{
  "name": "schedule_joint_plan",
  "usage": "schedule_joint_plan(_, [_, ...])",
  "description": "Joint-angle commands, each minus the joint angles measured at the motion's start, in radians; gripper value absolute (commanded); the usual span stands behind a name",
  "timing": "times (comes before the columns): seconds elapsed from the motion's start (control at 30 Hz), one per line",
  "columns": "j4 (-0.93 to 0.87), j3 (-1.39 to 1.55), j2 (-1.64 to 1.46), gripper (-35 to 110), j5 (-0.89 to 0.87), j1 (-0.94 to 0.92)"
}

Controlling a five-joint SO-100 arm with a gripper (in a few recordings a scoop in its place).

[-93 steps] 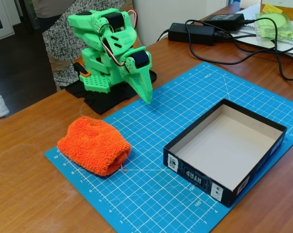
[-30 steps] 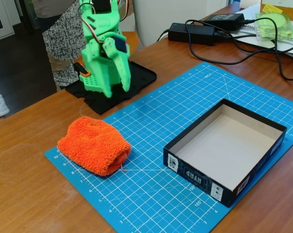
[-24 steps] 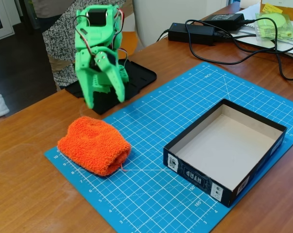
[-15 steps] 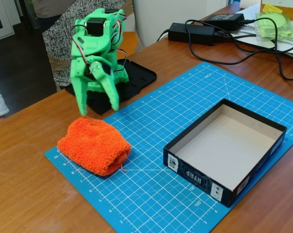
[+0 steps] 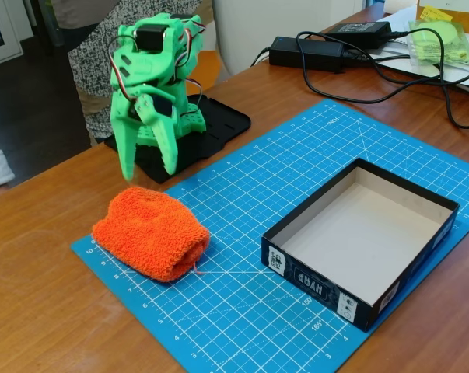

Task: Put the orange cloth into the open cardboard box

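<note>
The orange cloth [image 5: 151,231] lies as a thick fluffy bundle on the left part of the blue cutting mat [image 5: 296,155], a loose thread at its near right corner. The open cardboard box [image 5: 361,237], black outside and pale beige inside, rests on the mat's right side with nothing in it. My green gripper [image 5: 148,173] points downward just above the cloth's far edge. It is open, its two fingers spread apart, and it holds nothing.
The arm's black base [image 5: 189,132] stands behind the mat at the left. Black power bricks [image 5: 306,53] and cables [image 5: 421,85] lie at the back right, beside a yellow-green packet [image 5: 444,39]. A person in patterned clothing [image 5: 94,70] stands behind the table.
The arm swung left toward the cloth. The gripper went from shut to open. Cloth and box have not moved.
</note>
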State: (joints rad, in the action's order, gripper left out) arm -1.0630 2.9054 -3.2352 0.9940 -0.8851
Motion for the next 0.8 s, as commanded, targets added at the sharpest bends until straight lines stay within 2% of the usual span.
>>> schedule_joint_plan(0.0, [-0.060, -0.261, 0.227, 36, -0.060, 0.046])
schedule_joint_plan(0.13, [0.003, -0.387, 0.609, 36, -0.077, 0.058])
schedule_joint_plan(0.4, [0.170, -0.607, 1.246, 36, -0.009, -0.066])
schedule_joint_plan(0.77, [0.414, -0.603, 1.529, 36, 0.025, -0.121])
